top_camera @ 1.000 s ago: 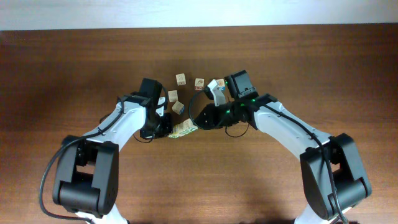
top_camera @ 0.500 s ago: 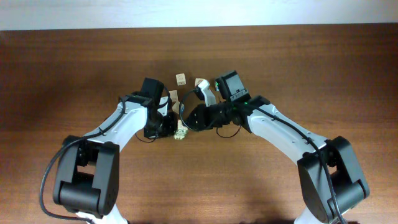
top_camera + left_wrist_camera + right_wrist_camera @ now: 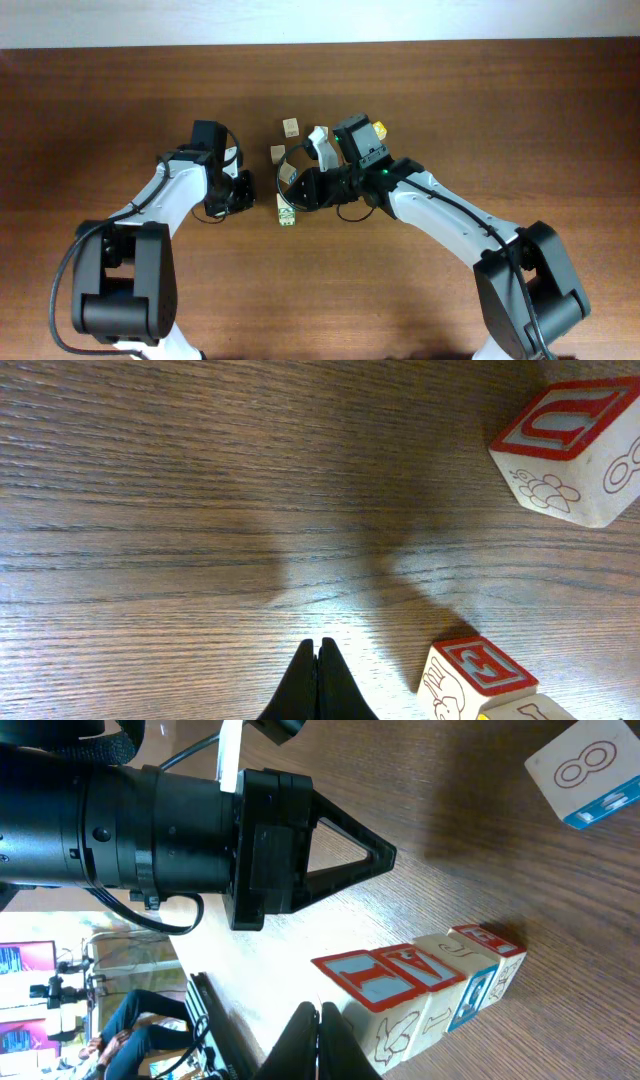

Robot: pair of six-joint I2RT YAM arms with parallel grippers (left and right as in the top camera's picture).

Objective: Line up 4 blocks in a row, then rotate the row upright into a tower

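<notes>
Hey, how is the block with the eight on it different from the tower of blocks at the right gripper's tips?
The block with the eight stands alone, touching nothing; the blocks in the tower are stacked one on top of another. The lone block shows a numeral; the tower shows letters, some red-framed. The tower stands just off the shut right gripper; the lone block sits farther off. Both are pale wooden cubes of like size on the table.

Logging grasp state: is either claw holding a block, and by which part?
Nothing is held. The left claw is shut with no block between its fingers. The right claw is shut and empty, beside the block tower.
</notes>
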